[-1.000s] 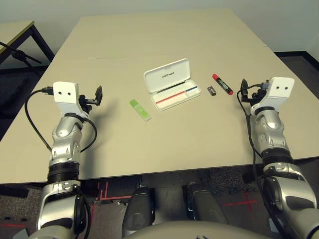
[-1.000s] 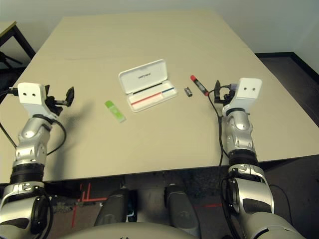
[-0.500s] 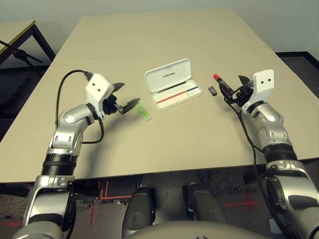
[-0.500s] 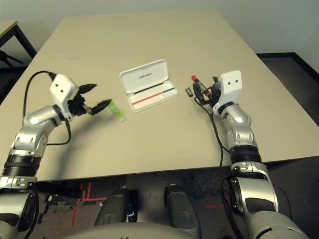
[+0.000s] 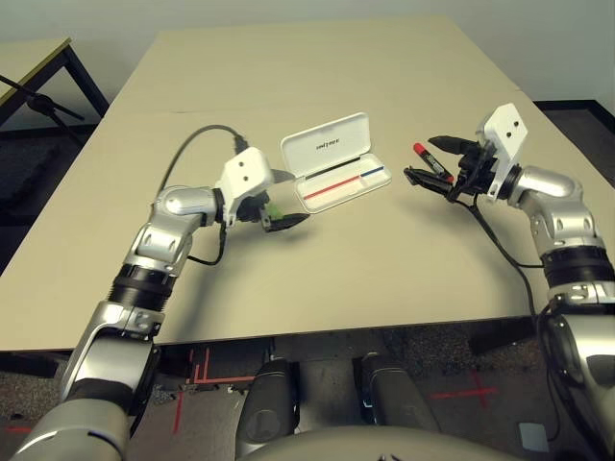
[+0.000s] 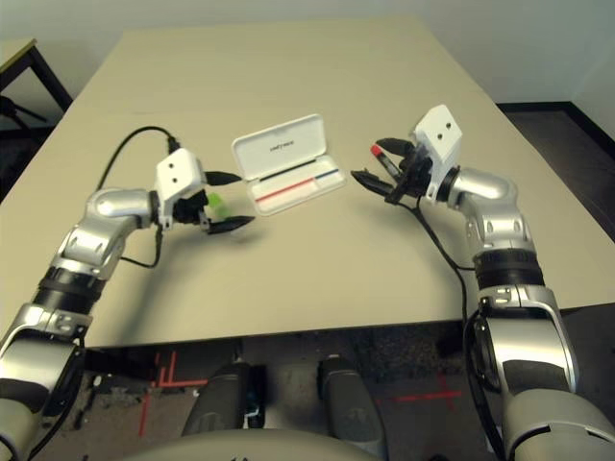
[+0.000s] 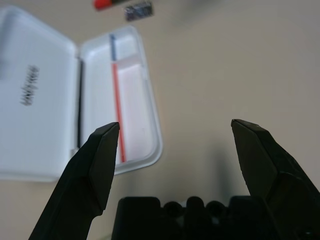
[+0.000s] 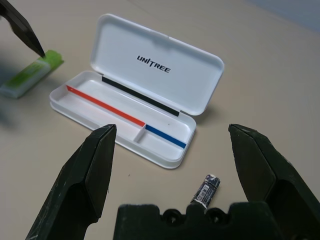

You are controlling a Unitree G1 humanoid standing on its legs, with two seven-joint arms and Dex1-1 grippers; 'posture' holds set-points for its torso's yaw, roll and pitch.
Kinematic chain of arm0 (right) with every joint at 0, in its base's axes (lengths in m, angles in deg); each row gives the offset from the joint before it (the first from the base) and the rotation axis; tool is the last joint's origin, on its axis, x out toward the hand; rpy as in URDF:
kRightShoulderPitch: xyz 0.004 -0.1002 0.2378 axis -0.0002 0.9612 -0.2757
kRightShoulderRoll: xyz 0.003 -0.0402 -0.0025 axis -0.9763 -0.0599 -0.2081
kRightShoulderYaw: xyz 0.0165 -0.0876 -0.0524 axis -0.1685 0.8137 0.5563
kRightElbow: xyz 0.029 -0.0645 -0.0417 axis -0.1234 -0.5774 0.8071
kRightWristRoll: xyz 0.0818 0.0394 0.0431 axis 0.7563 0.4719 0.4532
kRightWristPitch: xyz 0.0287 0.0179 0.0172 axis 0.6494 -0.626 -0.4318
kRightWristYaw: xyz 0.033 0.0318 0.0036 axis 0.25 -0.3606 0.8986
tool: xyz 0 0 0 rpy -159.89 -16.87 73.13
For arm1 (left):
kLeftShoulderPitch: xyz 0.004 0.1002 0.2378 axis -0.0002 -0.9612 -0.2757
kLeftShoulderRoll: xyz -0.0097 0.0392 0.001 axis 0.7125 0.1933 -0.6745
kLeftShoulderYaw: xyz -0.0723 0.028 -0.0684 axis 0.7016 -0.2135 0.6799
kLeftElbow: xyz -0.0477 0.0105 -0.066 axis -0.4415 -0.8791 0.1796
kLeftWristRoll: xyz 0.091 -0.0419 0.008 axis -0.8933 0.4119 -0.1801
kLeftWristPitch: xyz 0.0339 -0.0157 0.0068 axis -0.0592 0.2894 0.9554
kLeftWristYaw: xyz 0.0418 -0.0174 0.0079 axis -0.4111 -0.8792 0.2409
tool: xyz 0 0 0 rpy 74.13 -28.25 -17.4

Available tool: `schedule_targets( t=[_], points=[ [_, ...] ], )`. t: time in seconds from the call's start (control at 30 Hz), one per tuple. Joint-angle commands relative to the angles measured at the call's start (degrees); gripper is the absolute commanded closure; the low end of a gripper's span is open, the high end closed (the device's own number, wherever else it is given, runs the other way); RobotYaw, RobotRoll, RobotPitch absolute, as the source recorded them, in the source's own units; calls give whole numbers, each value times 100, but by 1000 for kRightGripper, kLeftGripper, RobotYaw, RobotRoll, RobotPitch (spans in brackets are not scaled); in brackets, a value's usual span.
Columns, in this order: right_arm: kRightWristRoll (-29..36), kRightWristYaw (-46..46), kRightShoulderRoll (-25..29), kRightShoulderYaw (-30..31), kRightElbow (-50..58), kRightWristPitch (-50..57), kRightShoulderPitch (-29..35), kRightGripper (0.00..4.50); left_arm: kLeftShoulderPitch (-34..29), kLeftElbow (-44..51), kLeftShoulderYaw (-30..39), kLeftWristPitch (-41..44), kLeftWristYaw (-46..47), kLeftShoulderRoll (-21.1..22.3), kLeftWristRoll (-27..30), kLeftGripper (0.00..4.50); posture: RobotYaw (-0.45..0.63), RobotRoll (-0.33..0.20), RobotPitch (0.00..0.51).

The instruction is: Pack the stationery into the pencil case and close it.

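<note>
The white pencil case (image 5: 327, 146) lies open mid-table, its lid back, a red and a blue stripe showing in the tray (image 8: 125, 127). The light-green bar (image 5: 274, 208) lies flat to its left. My left gripper (image 5: 298, 199) is open, its fingers hovering above the bar without holding it. The red marker (image 5: 424, 157) lies right of the case. My right gripper (image 5: 419, 157) hovers open above it. The small dark-and-silver cylinder (image 8: 206, 188) rests on the table between the case and the marker, just below my right gripper's (image 8: 171, 130) open fingers.
The beige table (image 5: 327, 279) spreads wide behind and in front of the case. A second table's corner (image 5: 34, 60) with black legs stands at the far left. Black cables loop off both wrists.
Both arms have swung inward from the table's sides. The left gripper came over to the green bar, the right one up over the marker. Nothing on the table moved.
</note>
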Motion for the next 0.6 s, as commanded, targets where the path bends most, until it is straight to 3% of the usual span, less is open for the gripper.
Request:
schedule_targets(
  t=[0.03, 0.23, 0.6],
  points=[
    [-76, -140, 60, 107, -114, -24, -83, 40, 351, -574, -223, -188, -159, -159, -317, 0, -36, 0, 78],
    [-126, -145, 43, 72, -147, -106, -142, 40, 802, -1363, -340, -326, 7, -530, -678, 0, -44, 0, 76],
    [-128, -112, 21, 29, -130, -182, -167, 40, 1102, -1827, -541, 58, 93, -872, -1182, 0, -44, 0, 76]
  ],
)
